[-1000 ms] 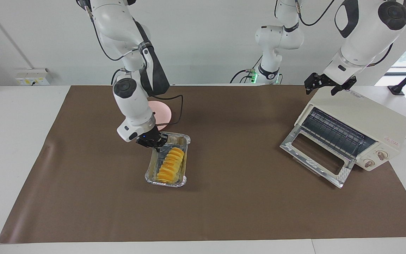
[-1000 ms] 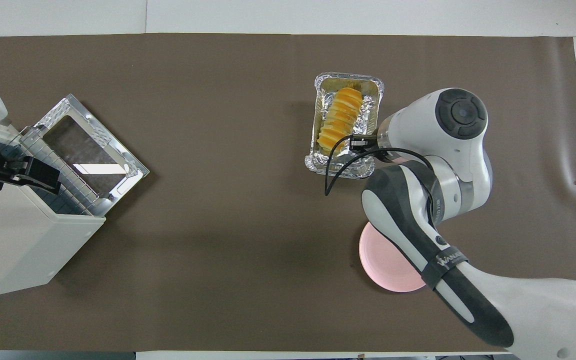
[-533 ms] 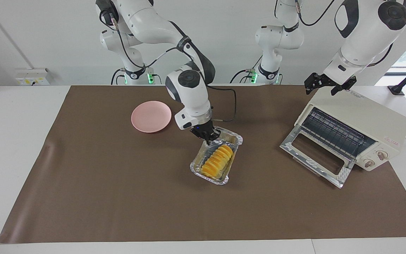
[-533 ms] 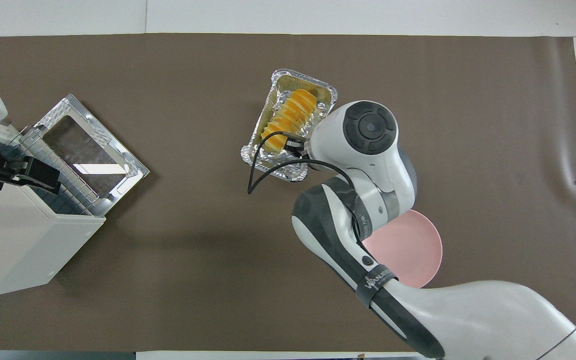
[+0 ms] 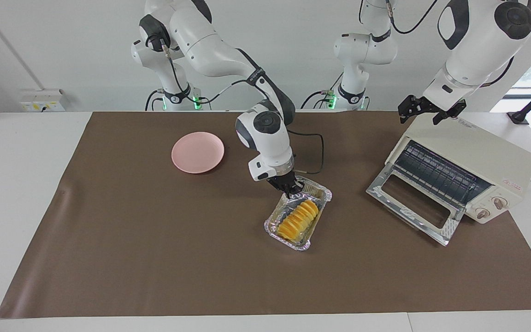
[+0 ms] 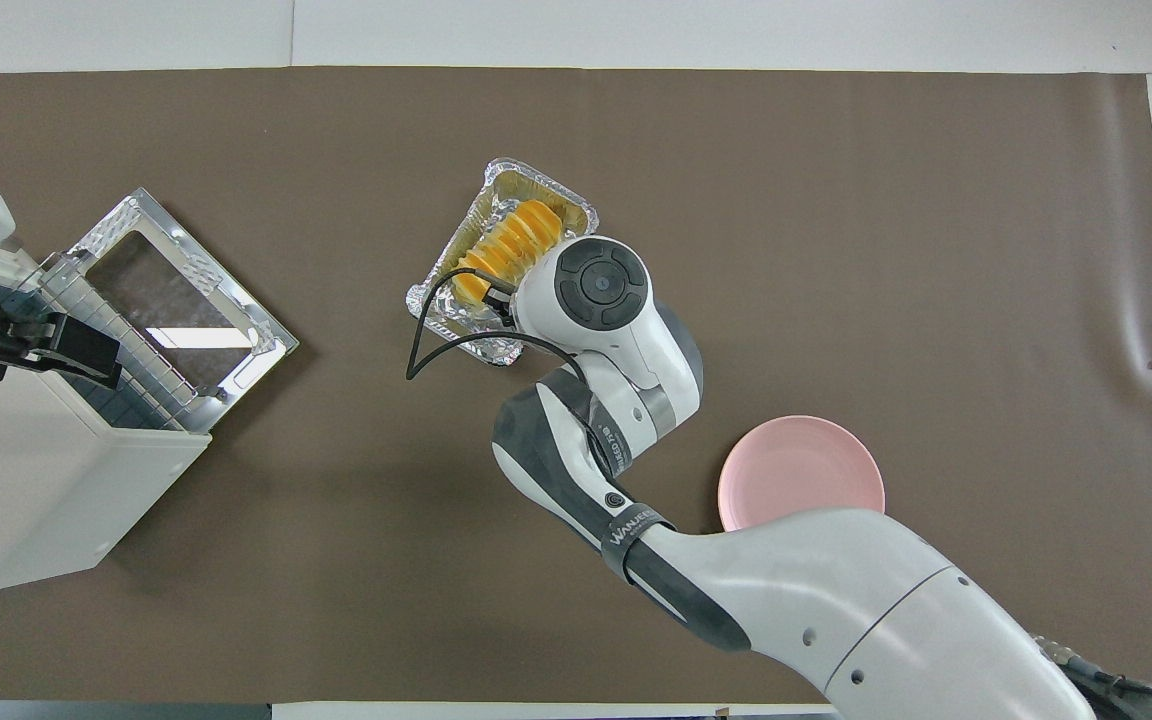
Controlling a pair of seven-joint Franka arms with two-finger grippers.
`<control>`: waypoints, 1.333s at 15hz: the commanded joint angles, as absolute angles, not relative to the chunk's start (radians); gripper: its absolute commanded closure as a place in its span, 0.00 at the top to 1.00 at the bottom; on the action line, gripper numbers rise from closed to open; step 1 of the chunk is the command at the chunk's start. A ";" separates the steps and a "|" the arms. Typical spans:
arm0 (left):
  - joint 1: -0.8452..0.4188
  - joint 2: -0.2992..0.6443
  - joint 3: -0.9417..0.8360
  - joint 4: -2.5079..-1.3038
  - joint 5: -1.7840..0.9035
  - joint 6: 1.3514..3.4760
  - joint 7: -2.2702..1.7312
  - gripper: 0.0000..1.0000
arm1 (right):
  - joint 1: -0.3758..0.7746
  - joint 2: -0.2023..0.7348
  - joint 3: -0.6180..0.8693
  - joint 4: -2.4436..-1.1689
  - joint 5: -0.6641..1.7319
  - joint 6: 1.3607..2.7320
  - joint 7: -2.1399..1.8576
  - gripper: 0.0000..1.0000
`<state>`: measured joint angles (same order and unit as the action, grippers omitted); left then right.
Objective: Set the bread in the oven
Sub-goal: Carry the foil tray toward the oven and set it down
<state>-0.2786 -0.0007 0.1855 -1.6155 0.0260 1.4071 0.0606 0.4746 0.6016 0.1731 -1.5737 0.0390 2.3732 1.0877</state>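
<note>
The bread (image 5: 298, 216), a ridged yellow-orange loaf, lies in a crinkled silver foil tray (image 5: 277, 230) near the middle of the brown mat. My right gripper (image 5: 288, 188) is shut on the tray's rim at the end nearer the robots. In the overhead view the bread (image 6: 511, 245) and the tray (image 6: 536, 180) show, with the wrist covering that gripper. The cream-white oven (image 5: 473, 161) stands at the left arm's end, its glass door (image 5: 413, 203) dropped open. My left gripper (image 5: 431, 110) is open over the oven's top rear edge.
A round pink plate (image 5: 197, 152) sits on the mat toward the right arm's end, nearer to the robots than the tray. The right arm's cable loops beside the tray (image 6: 416, 350). The brown mat (image 5: 155, 258) covers most of the table.
My right gripper has carried the tray with the bread from near the pink plate toward the oven, turning it slightly. The left arm and the oven have not moved.
</note>
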 commanded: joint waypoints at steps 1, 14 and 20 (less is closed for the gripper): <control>-0.275 -0.014 0.184 -1.618 0.026 1.396 0.064 1.00 | 0.462 0.606 0.183 -1.565 -0.009 2.361 0.985 0.00; -0.275 -0.014 0.184 -1.618 0.026 1.396 0.064 1.00 | 0.486 0.635 0.184 -1.589 -0.083 2.367 0.715 0.15; -0.287 -0.002 0.184 -1.614 0.040 1.485 0.035 1.00 | 0.430 0.595 0.186 -1.493 -0.074 2.159 0.649 1.00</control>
